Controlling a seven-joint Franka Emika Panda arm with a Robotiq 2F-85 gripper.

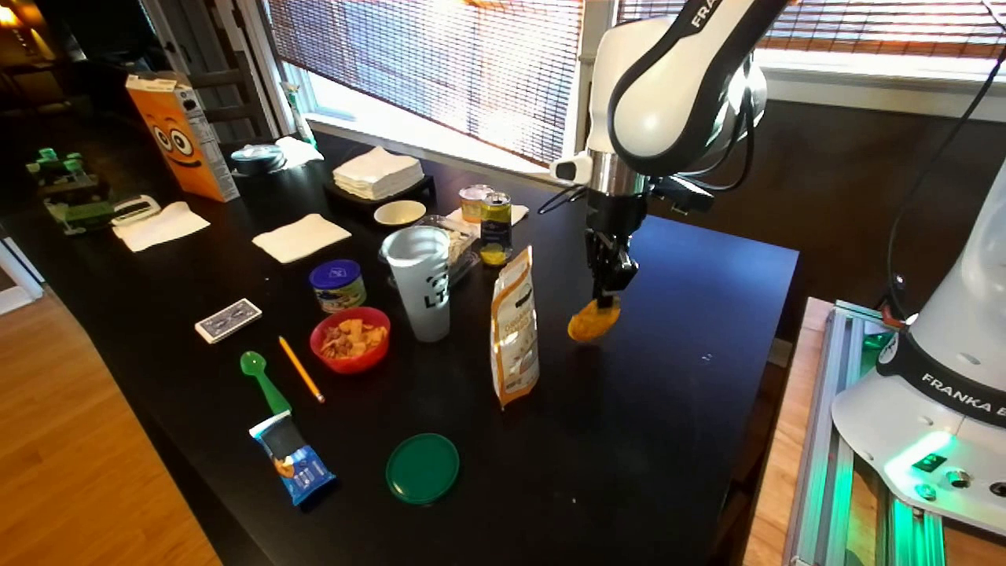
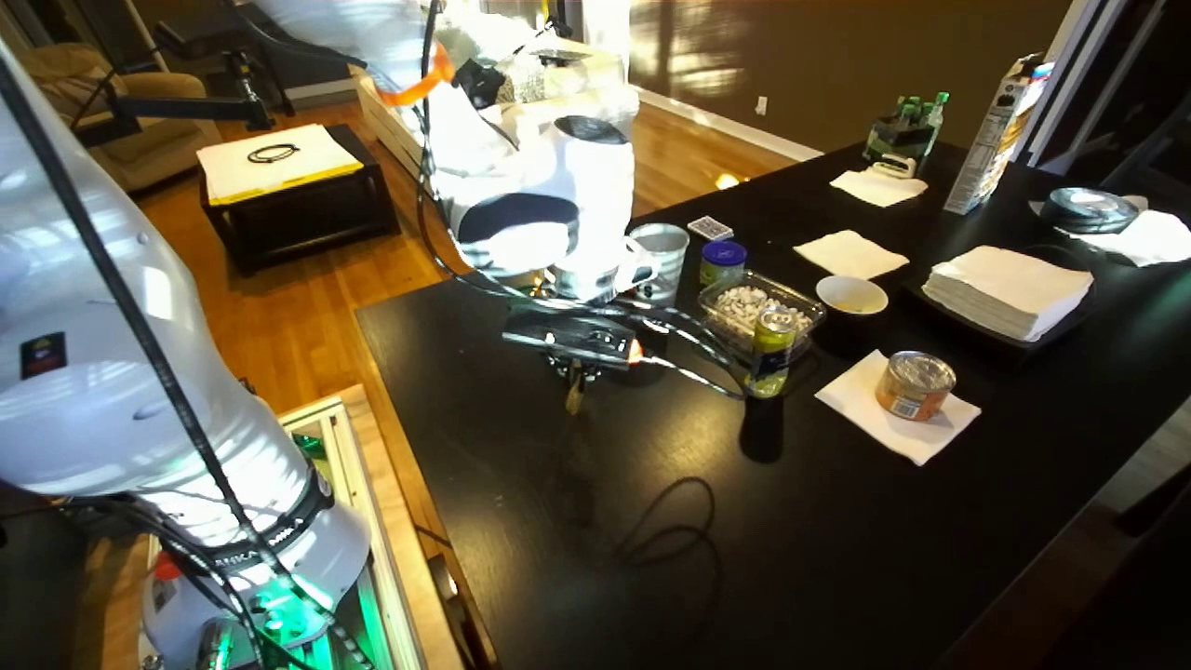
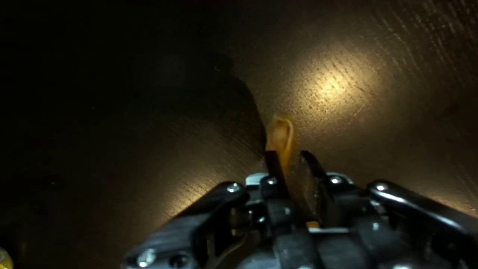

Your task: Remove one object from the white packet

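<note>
The white packet (image 1: pixel 515 338) stands upright on the dark table in an exterior view; in the other viewpoint the arm hides it. The object, a flat tan-orange oval piece (image 1: pixel 595 321), is upright at my fingertips, a short way from the packet and outside it. It also shows edge-on below my gripper (image 2: pixel 574 395). In the wrist view my gripper (image 3: pixel 288 153) is partly open. The piece (image 3: pixel 281 136) is blurred and partly behind the left finger, with a visible gap to the right finger. I cannot tell whether it touches the left finger.
Near the packet are a white cup (image 1: pixel 420 283), a red bowl (image 1: pixel 350 362) with snacks, a green lid (image 1: pixel 423 468) and a tall can (image 1: pixel 496 228). A blue snack wrapper (image 1: pixel 295 460) and a pencil (image 1: pixel 301 369) lie further off. A clear tray (image 2: pixel 758 307) stands beside the can.
</note>
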